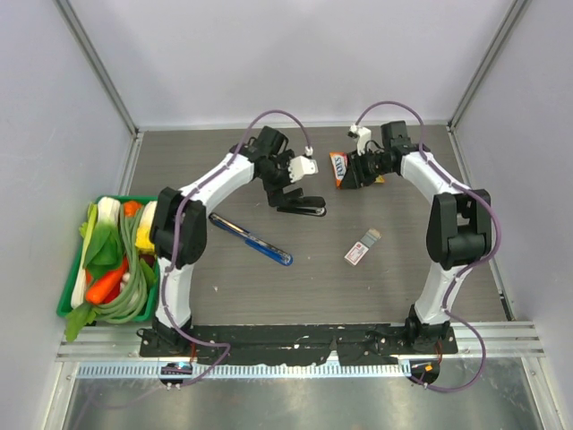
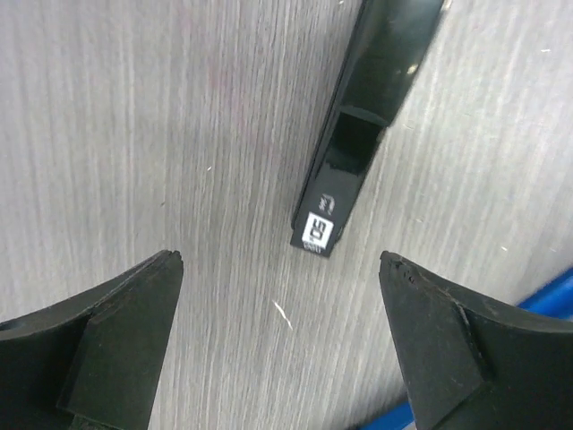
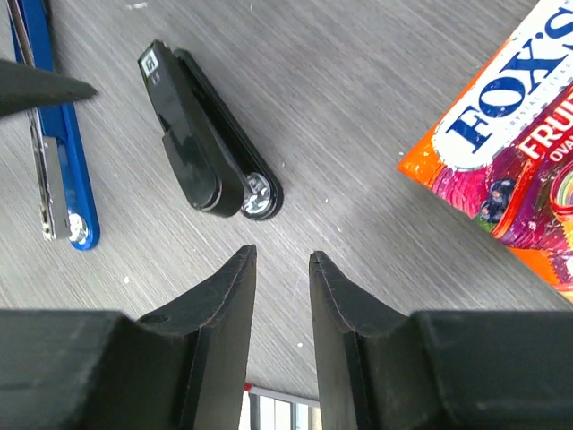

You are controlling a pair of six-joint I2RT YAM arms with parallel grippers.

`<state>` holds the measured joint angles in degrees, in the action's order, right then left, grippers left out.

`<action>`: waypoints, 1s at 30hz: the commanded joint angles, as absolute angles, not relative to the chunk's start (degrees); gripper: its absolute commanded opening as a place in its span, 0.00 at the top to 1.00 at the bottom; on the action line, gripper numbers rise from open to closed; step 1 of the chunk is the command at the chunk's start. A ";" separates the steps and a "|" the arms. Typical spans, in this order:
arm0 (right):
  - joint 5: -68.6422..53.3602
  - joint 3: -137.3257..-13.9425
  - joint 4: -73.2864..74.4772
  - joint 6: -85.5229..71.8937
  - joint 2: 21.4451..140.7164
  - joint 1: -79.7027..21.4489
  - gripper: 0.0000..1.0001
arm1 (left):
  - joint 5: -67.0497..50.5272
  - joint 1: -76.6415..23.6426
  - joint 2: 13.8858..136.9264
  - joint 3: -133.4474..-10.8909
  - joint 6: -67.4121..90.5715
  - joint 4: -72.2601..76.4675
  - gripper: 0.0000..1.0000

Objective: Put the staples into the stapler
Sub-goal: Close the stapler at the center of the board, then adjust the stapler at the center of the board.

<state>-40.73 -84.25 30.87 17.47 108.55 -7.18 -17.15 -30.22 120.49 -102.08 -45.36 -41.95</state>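
Orange snack bag beside right gripper, blue stapler near black stapler

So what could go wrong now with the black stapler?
1. The stapler has a glossy top, and the open left gripper hangs over one end of it. A pinch there might slip or spin it.
2. The staples are thin strips sitting in their box, apart from the stapler. They may be hard to pick up, or they might snap.
3. The blue tool lies close by and could get bumped.
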 commanded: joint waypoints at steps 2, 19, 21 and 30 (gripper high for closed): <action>-38.32 -80.70 36.20 27.32 102.14 -7.65 0.64 | -25.22 -26.20 106.38 -96.44 -49.27 -44.90 0.02; -28.04 -61.72 49.47 49.99 76.48 -8.17 0.63 | -24.08 -29.26 103.09 -72.95 -67.33 -45.26 0.00; -26.90 -59.86 49.92 53.59 75.24 -8.17 0.63 | -23.73 -29.88 104.50 -73.12 -67.24 -44.83 0.03; -20.57 -57.04 44.75 50.46 81.20 -8.00 0.67 | -22.16 -32.96 104.33 -70.93 -62.23 -41.49 0.23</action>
<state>-25.52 -56.93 50.35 53.39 77.32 -7.92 -23.46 -31.38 105.58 -72.29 -64.79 -44.53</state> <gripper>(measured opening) 0.344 0.813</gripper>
